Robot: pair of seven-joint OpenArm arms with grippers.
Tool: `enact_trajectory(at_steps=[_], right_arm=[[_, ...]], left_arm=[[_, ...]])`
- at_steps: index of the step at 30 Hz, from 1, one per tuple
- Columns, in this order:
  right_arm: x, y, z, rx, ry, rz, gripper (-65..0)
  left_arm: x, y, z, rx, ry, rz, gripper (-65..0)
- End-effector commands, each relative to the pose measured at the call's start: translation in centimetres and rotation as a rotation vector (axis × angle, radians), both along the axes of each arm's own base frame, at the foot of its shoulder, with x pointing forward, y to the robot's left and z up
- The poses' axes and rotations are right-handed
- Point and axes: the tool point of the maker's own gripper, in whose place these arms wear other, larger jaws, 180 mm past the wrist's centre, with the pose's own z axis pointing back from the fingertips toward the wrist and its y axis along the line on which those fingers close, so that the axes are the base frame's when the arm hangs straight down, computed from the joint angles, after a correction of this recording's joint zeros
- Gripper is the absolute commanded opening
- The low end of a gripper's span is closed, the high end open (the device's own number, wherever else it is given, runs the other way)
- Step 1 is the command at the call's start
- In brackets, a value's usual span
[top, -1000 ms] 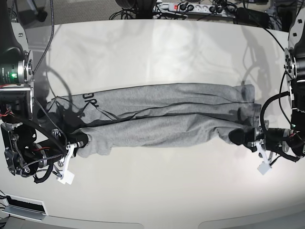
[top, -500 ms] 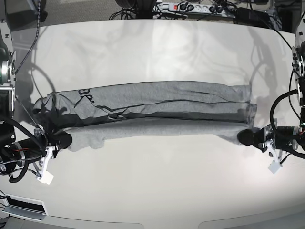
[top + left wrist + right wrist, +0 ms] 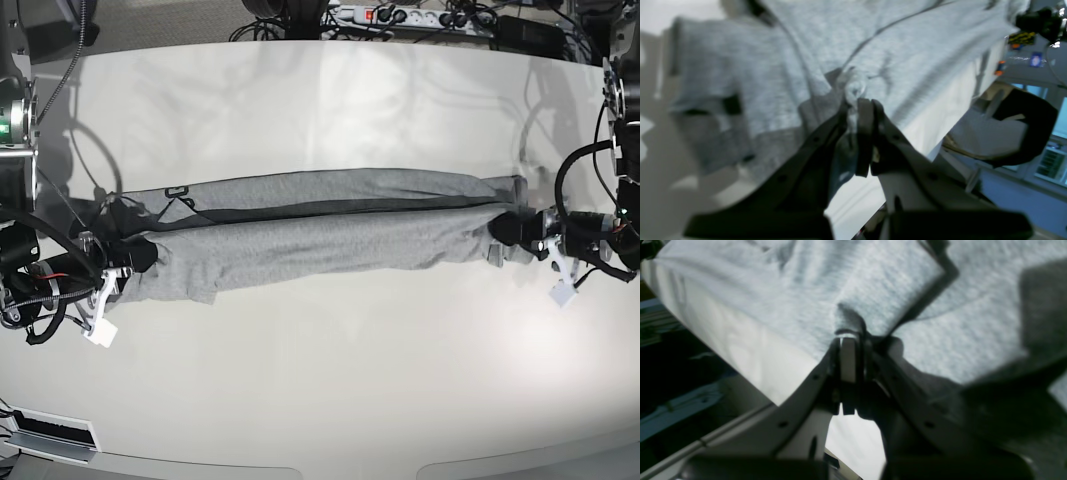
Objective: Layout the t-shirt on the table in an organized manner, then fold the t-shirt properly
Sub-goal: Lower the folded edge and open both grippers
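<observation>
Since the earlier frame we see both arms carry the near fold of the t-shirt [image 3: 320, 235] farther up the tabletop [image 3: 330, 380], over its rear layer. Left pincer [image 3: 512, 227] and right pincer [image 3: 138, 254] are each clamped on a shirt end. The shirt is a long band stretched between them, across mid-tabletop.

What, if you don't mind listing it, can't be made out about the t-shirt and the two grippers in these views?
- Base view: the t-shirt hangs stretched between the left gripper and right gripper; its lifted panel hides part of the lettering.
- Left wrist view: motion blur smears the cloth, so which edge the left gripper pinches is unclear.
- Right wrist view: the right gripper covers its pinch point; the frame edges crop the shirt.
- The table under the shirt is hidden.
</observation>
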Motion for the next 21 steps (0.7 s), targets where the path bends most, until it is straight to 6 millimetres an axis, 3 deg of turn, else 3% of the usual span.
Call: enact_trajectory(at_steps=[1, 3, 4, 5, 7, 8, 9, 10, 16, 19, 21], right_arm=[[1.3, -1.0, 1.3, -0.021, -0.045, -0.003, -65.0], [1.3, -1.1, 1.3, -0.031, -0.043, 0.0, -65.0], [1.3, -1.1, 1.3, -0.03, -0.044, -0.001, -60.1], [1.4, -1.1, 1.4, -0.025, -0.047, -0.002, -51.2], [1.6, -0.9, 1.9, 0.005, -0.059, -0.014, -31.4], [1.8, -0.8, 2.2, 0.029, -0.067, -0.024, -24.8], [2.2, -0.5, 2.8, 0.063, -0.082, -0.036, -22.0], [2.5, -0.4, 3.5, 0.099, -0.098, -0.05, -22.0], [5.5, -0.3, 9.6, 0.341, -0.236, -0.139, -22.2], [5.4, -1.0, 9.7, 0.327, -0.239, -0.147, -26.4], [5.0, -0.8, 9.2, 0.33, -0.225, -0.147, -33.4]], left_arm=[[1.2, 1.4, 1.6, 0.022, -0.048, 0.007, -65.0], [1.3, 1.7, 1.8, 0.022, -0.052, 0.012, -65.0], [1.4, 1.6, 1.9, 0.016, -0.059, 0.013, -65.0], [1.4, 1.6, 2.1, 0.009, -0.072, 0.009, -59.6], [1.6, 1.9, 2.4, -0.001, -0.082, 0.02, -40.9], [1.8, 2.1, 2.8, -0.008, -0.091, 0.028, -32.9], [2.2, 2.2, 3.3, -0.019, -0.106, 0.039, -27.1], [2.4, 2.5, 3.8, -0.027, -0.119, 0.051, -24.5], [3.4, 5.3, 7.0, -0.071, -0.197, 0.131, -24.5], [3.3, 7.4, 7.7, -0.05, -0.226, 0.187, -24.5], [3.3, 8.6, 8.2, -0.06, -0.256, 0.245, -24.5]])
